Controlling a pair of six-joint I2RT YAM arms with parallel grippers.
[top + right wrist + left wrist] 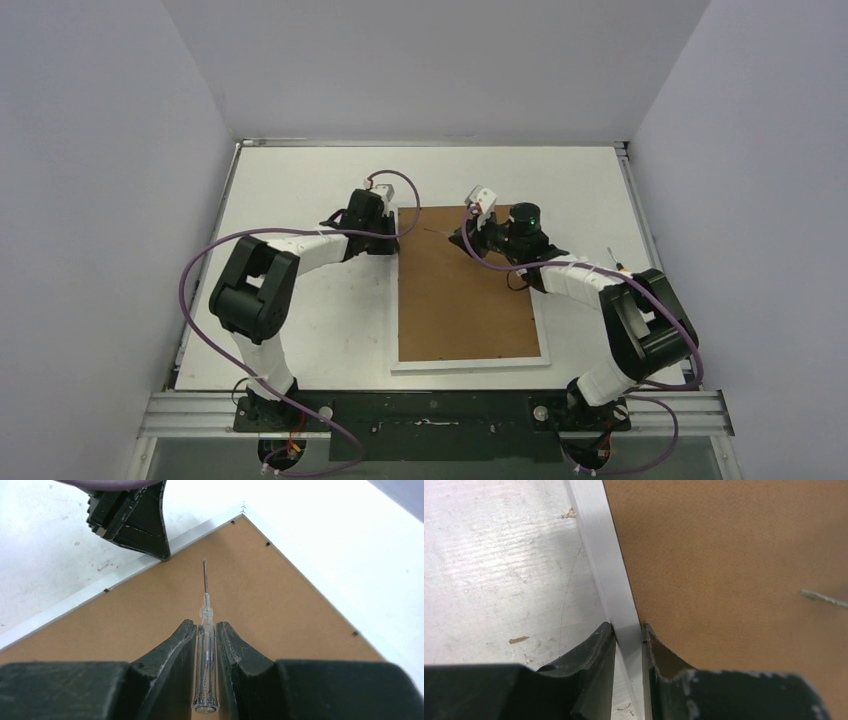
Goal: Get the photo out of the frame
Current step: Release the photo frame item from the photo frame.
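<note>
We are clamping the left claw (pixel 628 630) on the frame (pixel 460 300)'s white edge, likely steadying it, while the right claw (pixel 205 630) is gripping a screwdriver (pixel 205 610) above its back, the photo hidden inside.

White frame (pixel 470 363), brown board (pixel 465 290)
The desk (pixel 300 200) is white with small brownish scuffs; the screwdriver (pixel 205 605) is clear, grey-tipped; the left claw (pixel 628 635) and right claw (pixel 205 630) are black.

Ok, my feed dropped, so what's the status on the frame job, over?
Left gripper clamped on frame border. Right gripper holds screwdriver, tip over backing board. Photo not visible; small clips line the board's edge.
</note>
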